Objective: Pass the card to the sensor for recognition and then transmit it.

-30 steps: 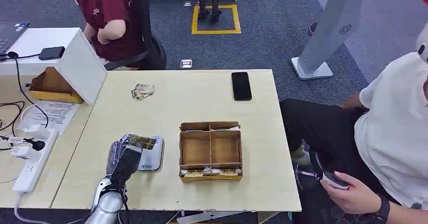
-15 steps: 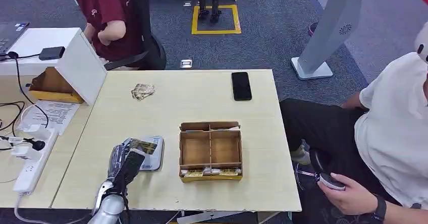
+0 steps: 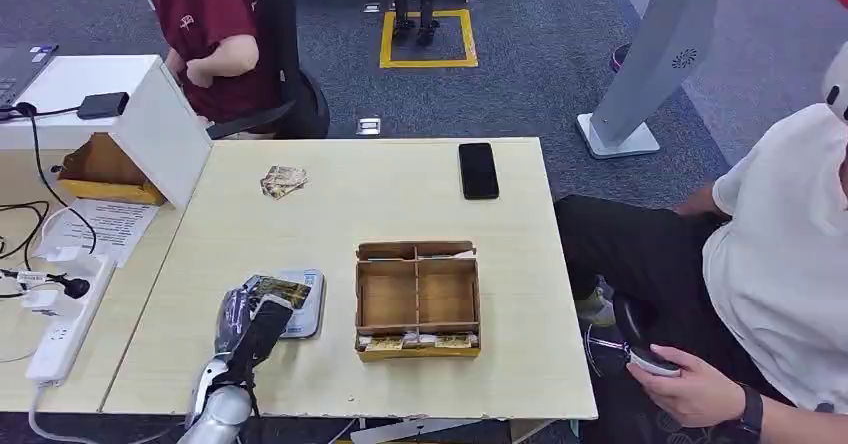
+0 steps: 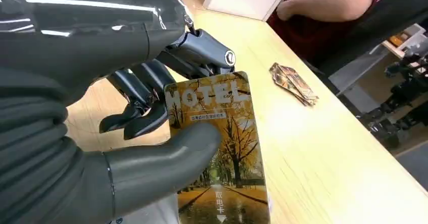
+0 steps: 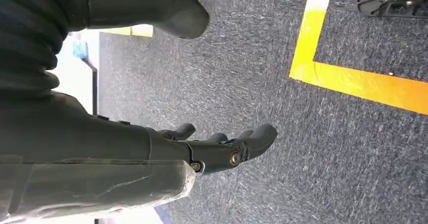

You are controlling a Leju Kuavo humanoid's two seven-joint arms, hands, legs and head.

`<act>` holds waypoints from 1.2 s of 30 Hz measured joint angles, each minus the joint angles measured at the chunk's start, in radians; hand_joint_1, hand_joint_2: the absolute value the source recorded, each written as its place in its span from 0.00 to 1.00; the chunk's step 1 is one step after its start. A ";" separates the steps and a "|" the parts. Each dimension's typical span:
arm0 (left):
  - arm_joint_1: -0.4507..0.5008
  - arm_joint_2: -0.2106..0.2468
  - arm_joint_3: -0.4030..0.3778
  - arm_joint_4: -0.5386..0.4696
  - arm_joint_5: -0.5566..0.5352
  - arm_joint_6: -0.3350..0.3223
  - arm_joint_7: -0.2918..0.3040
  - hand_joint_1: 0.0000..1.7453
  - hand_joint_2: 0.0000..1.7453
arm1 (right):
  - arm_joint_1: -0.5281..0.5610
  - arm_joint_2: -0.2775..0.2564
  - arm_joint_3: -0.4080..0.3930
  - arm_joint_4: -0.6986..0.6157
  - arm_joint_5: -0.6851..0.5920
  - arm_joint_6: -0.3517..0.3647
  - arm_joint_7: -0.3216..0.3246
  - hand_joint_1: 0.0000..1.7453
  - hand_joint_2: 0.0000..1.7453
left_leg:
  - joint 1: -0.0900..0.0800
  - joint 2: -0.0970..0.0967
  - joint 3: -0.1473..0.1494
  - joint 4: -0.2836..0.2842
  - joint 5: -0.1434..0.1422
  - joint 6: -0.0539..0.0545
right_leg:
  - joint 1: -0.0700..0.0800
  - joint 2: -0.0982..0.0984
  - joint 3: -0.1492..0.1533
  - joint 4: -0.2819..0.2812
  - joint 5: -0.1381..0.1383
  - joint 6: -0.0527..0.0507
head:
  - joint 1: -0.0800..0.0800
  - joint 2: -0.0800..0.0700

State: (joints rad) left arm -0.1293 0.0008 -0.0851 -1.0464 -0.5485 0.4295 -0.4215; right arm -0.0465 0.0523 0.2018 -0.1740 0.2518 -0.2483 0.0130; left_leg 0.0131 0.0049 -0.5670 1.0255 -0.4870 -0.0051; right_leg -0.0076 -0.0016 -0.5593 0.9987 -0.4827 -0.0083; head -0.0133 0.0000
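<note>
One card (image 4: 218, 148) sits pinched by the left robot hand (image 3: 250, 314) above the sensor (image 3: 300, 309) near the tabletop's (image 3: 400, 194) front-left edge.

Left hand (image 3: 250, 322) low over the near left part of the table (image 3: 400, 189), holding a card (image 3: 284, 288) above the grey sensor pad (image 3: 303, 311). Just right of the pad, a cardboard box (image 3: 417, 299) with compartments, cards along its front slot. Farther back, a small stack of cards (image 3: 282, 181) and a black phone (image 3: 478, 170). Person in white seated at right, another in dark red behind.
</note>
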 joint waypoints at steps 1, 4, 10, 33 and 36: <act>0.000 0.000 0.000 0.002 -0.005 0.004 0.000 1.00 1.00 | 0.000 0.000 0.000 0.000 0.000 0.000 0.000 0.00 1.00 | 0.000 0.000 0.000 0.000 0.000 0.000 | 0.000 0.000 0.000 0.000 0.000 0.000 | 0.000 0.000; -0.002 -0.001 0.000 0.011 -0.035 0.028 0.009 1.00 1.00 | 0.000 0.000 -0.001 0.000 0.003 0.000 0.000 0.00 1.00 | 0.000 0.000 0.000 0.000 0.000 0.000 | 0.000 0.000 0.000 0.000 0.000 0.000 | 0.000 0.000; -0.012 -0.001 0.000 0.036 -0.052 0.042 0.013 1.00 1.00 | 0.000 0.000 -0.006 0.000 0.006 0.000 -0.001 0.00 1.00 | 0.000 0.000 0.000 0.000 0.000 0.000 | 0.000 0.000 0.000 0.000 0.000 0.000 | 0.000 0.000; -0.029 -0.001 0.000 0.079 -0.145 0.097 0.061 1.00 1.00 | 0.000 0.001 -0.010 0.000 0.016 0.000 0.001 0.00 1.00 | 0.000 0.000 0.000 0.000 0.000 0.000 | 0.000 0.000 0.000 0.000 0.000 0.000 | 0.000 0.000; -0.033 -0.001 -0.001 0.087 -0.153 0.098 0.065 1.00 1.00 | 0.000 0.002 -0.013 0.000 0.020 0.000 0.001 0.00 1.00 | 0.000 0.000 0.000 0.000 0.000 0.000 | 0.000 0.000 0.000 0.000 0.000 0.000 | 0.000 0.000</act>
State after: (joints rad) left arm -0.1619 0.0000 -0.0858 -0.9594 -0.7011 0.5280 -0.3567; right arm -0.0469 0.0538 0.1884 -0.1740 0.2716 -0.2487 0.0137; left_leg 0.0131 0.0049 -0.5667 1.0255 -0.4870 -0.0051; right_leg -0.0075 -0.0016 -0.5588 0.9988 -0.4827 -0.0084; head -0.0137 0.0000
